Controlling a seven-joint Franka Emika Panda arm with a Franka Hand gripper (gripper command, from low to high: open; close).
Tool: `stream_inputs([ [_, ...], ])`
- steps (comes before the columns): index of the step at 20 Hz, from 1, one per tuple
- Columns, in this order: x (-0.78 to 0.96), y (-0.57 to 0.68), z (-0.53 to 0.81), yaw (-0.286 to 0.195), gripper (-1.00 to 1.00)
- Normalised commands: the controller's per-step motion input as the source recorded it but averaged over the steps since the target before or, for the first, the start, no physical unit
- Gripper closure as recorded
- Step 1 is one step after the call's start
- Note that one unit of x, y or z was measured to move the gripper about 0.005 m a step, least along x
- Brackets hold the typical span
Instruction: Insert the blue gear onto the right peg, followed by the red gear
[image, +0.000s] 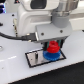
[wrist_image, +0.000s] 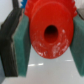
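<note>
In the exterior view my gripper (image: 53, 44) hangs over the grey plate with a black border (image: 34, 60). It is shut on the red gear (image: 53, 49). The red gear sits directly over the blue gear (image: 50, 56), which lies on the plate's end towards the exterior view's right. I cannot tell whether the two gears touch. In the wrist view the red gear (wrist_image: 49, 30) fills the picture, with its hub hole facing the camera, clamped between the teal pads (wrist_image: 22, 47). The right peg is hidden under the gears.
The white arm body (image: 37, 22) looms over the plate from behind. A black cable (image: 12, 36) runs across at the exterior view's left. The plate lies on a white table (image: 15, 67).
</note>
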Motion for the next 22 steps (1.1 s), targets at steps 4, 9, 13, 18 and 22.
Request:
stream_inputs([
  [4, 0.15, -0.1, 0.02, 0.0, 1.0],
  [9, 0.14, -0.05, -0.09, 0.0, 1.0],
  [13, 0.09, 0.0, -0.08, 0.0, 1.0],
  [18, 0.0, 0.03, 0.04, 0.0, -1.0],
  [22, 0.0, 0.12, 0.46, 0.0, -1.0],
])
